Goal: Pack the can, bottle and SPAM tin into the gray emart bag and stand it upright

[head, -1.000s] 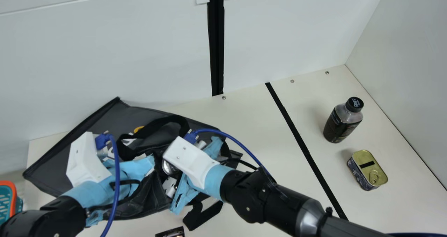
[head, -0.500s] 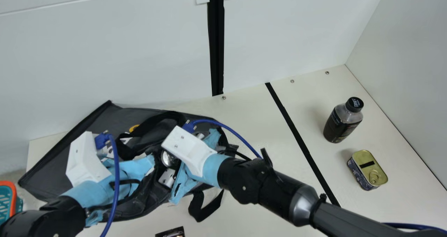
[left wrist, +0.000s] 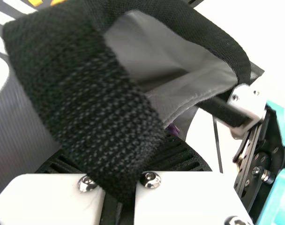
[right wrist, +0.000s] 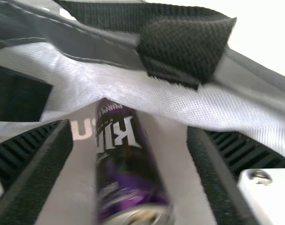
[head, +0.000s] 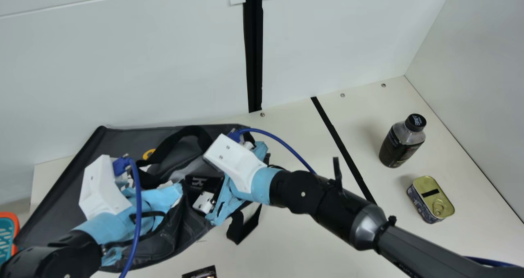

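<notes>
Clock directions from main view centre, near to far.

Main view, nearest: small dark item (head: pixel 200 272) at 7, on the bottom edge, too cropped to identify. Orange-rimmed teal basket (head: pixel 15 233) at 8, on the left edge. Left gripper (head: pixel 102 188) also at 8, over the gray emart bag (head: pixel 55 212); right gripper (head: pixel 234 163) at 7, at the bag's mouth. Both housings hide their tips from there, so the wrist views settle the jaws.

Left wrist view: left gripper (left wrist: pixel 119 199) has its jaws pinching the bag's black strap (left wrist: pixel 93 93), which loops up past the pale lining (left wrist: pixel 154 47). That view also has the right gripper side-on at the bag's rim.

Right wrist view: right gripper (right wrist: pixel 135 164) has its jaws spread wide, a gap on each side of the can (right wrist: pixel 123 159). Can sits in the bag against the lining, dark and purple, its metal end toward the camera. Main view gives just a dark lettered patch of it, between bag and gripper. The bag isn't standing upright.

Farther out, main view: SPAM tin (head: pixel 430 202) at 4, ring-pull lid up, on the tabletop (head: pixel 311 245). Bottle (head: pixel 399 147) at 3, upright, just beyond the tin, not touching it. Black strip (head: pixel 337 136) runs between bag and bottle.
</notes>
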`<state>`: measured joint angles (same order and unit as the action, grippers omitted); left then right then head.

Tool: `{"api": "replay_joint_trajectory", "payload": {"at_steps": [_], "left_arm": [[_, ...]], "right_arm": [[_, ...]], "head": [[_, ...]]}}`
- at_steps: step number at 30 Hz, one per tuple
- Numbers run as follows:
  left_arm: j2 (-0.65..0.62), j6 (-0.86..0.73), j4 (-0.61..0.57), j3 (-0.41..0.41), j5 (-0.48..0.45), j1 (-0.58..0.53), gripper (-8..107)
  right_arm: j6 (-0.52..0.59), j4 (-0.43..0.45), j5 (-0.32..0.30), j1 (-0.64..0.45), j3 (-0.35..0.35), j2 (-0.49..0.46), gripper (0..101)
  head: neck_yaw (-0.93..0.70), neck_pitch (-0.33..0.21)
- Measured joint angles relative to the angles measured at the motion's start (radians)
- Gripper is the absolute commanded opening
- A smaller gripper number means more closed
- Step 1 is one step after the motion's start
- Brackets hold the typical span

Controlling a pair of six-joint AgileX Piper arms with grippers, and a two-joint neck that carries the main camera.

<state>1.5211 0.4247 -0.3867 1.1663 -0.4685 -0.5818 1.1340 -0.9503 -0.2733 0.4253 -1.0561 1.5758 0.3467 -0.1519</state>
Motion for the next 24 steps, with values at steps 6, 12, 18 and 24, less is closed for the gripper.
{"api": "replay_joint_trajectory", "payload": {"at_steps": [6,12,18,24], "left_arm": [[0.000,0.000,0.000,0.000,-0.002,0.000,-8],[0.000,0.000,0.000,0.000,-0.002,0.000,-8],[0.000,0.000,0.000,0.000,-0.002,0.000,-8],[0.000,0.000,0.000,0.000,-0.002,0.000,-8]], "right_arm": [[0.109,-0.088,-0.031,-0.029,0.013,0.001,95],[0.189,-0.150,-0.057,-0.057,0.031,-0.009,95],[0.221,-0.171,-0.084,-0.086,0.050,-0.030,95],[0.218,-0.164,-0.117,-0.116,0.065,-0.060,95]], "head": [[0.000,0.000],[0.000,0.000],[0.000,0.000],[0.000,0.000]]}}
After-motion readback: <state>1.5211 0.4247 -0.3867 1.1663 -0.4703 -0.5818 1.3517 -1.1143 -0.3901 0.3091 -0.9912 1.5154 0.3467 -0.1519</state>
